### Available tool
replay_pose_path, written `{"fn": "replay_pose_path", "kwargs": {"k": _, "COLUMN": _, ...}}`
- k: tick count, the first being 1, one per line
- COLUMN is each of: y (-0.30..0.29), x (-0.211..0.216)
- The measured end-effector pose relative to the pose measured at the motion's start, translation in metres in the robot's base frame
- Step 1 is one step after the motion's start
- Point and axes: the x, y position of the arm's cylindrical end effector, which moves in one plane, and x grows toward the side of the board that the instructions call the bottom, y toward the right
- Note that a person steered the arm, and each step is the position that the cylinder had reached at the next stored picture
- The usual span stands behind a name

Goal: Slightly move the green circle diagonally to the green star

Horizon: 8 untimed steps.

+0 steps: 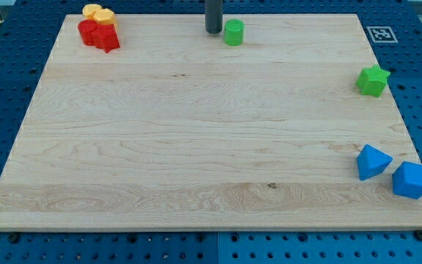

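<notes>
Green circle (234,33) sits at the top centre of the worktop (196,147), with my tip (213,31) just to its left, perhaps touching. No hand here, only a bare rod. A short push rightward and downward toward the green star (373,80) should suffice.

dark straight rod (213,15): upper length cut off by the view's top edge | two red blocks (98,34) at board's top-left corner: pressed together, separate shapes cannot be told, in front of yellow blocks (98,13) | yellow blocks: overlapping, outlines unclear | pale wooden board (196,147): bottom-right corner clipped by the view's right edge
</notes>
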Motion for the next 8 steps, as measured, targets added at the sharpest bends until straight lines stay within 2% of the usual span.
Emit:
{"fn": "replay_pose_path", "kwargs": {"k": 2, "y": 0.044, "x": 0.032}}
{"fn": "replay_pose_path", "kwargs": {"k": 4, "y": 0.041, "x": 0.007}}
{"fn": "replay_pose_path", "kwargs": {"k": 5, "y": 0.051, "x": 0.007}}
{"fn": "replay_pose_path", "kwargs": {"k": 6, "y": 0.072, "x": 0.016}}
{"fn": "replay_pose_path", "kwargs": {"k": 8, "y": 0.106, "x": 0.067}}
